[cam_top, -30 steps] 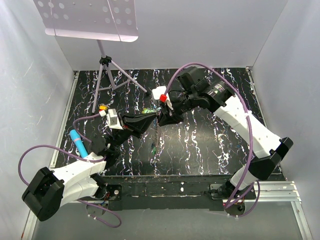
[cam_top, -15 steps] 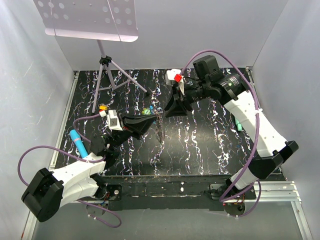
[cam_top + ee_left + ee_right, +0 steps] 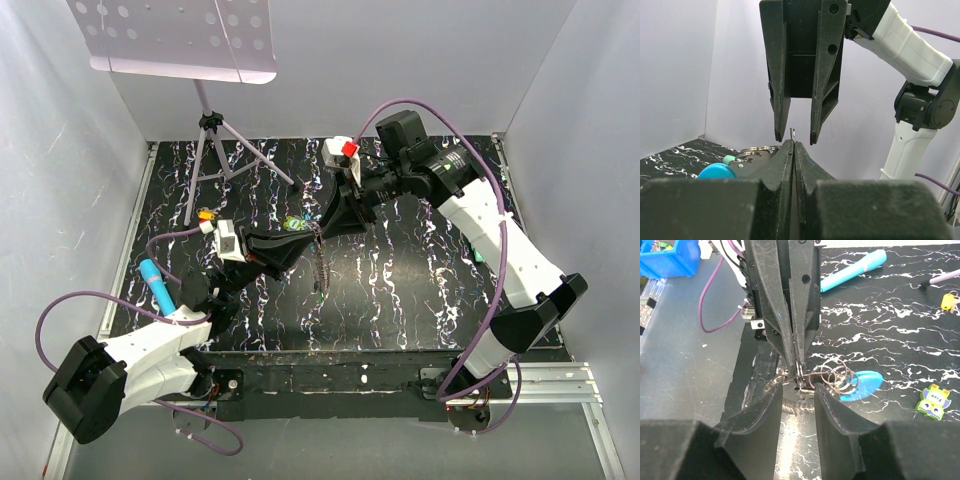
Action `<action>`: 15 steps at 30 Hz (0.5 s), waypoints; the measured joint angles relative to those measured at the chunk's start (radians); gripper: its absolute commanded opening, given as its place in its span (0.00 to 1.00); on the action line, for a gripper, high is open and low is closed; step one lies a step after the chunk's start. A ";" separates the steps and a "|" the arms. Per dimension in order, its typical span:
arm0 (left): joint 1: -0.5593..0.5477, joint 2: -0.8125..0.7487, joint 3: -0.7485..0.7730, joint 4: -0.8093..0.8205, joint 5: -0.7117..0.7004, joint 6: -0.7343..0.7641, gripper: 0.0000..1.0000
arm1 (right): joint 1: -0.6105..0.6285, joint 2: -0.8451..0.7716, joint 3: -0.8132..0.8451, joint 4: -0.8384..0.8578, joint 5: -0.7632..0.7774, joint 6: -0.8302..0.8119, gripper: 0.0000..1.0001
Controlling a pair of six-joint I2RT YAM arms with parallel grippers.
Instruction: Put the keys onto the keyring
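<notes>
My left gripper (image 3: 312,235) is shut on a thin metal ring of the keyring (image 3: 792,133). The grey chain (image 3: 320,268) hangs below it over the table. In the right wrist view, several wire rings and the blue clip (image 3: 863,384) hang beside the left gripper's tips (image 3: 796,359), with the chain (image 3: 796,409) under them. My right gripper (image 3: 799,392) is open, its fingers either side of the pinched ring without touching it. In the left wrist view its fingers (image 3: 825,75) stand just above my shut tips. A teal key head (image 3: 729,159) shows beside the blue clip (image 3: 715,170).
A teal marker (image 3: 157,285) lies at the left. A green lumpy object (image 3: 293,223) and a small yellow piece (image 3: 205,213) lie behind the left gripper. A music stand's tripod (image 3: 215,150) stands at the back left. White walls enclose the table.
My right gripper pulled up and back from the left gripper, then returned to it, open around the ring. The hanging chain has swung and hangs shorter. The left arm has held still.
</notes>
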 measured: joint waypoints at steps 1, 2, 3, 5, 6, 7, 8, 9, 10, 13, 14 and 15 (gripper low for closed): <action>0.000 0.000 0.000 0.002 0.000 -0.001 0.00 | 0.003 0.002 0.000 0.002 -0.003 0.003 0.36; 0.000 0.000 0.000 0.002 0.000 -0.001 0.00 | 0.008 0.003 0.000 0.003 -0.003 0.007 0.35; 0.000 0.000 0.000 0.002 0.000 -0.001 0.00 | 0.011 0.005 -0.001 0.004 -0.004 0.008 0.33; 0.000 0.000 0.000 0.002 0.000 -0.001 0.00 | 0.018 0.005 -0.002 0.006 -0.007 0.011 0.28; 0.000 0.000 0.000 0.002 0.000 -0.001 0.00 | 0.021 0.005 -0.002 0.008 -0.008 0.010 0.25; 0.000 0.000 0.000 0.003 0.000 -0.001 0.00 | 0.023 0.005 -0.002 0.009 -0.008 0.010 0.20; 0.000 0.000 0.000 0.005 0.001 -0.002 0.00 | 0.026 0.005 -0.002 0.010 -0.008 0.010 0.12; 0.000 0.000 0.000 0.006 0.002 -0.002 0.00 | 0.028 0.005 -0.002 0.011 -0.008 0.010 0.03; 0.000 0.000 0.000 0.007 0.005 -0.002 0.00 | 0.028 0.005 -0.003 0.012 -0.007 0.009 0.01; 0.000 0.000 0.000 0.009 0.008 -0.008 0.00 | 0.028 0.005 -0.004 0.016 -0.006 0.010 0.01; 0.000 0.000 0.000 0.009 0.008 -0.008 0.00 | 0.028 0.005 -0.004 0.016 -0.006 0.010 0.01; 0.000 0.000 0.000 0.008 0.008 -0.008 0.00 | 0.028 0.005 -0.004 0.016 -0.005 0.010 0.01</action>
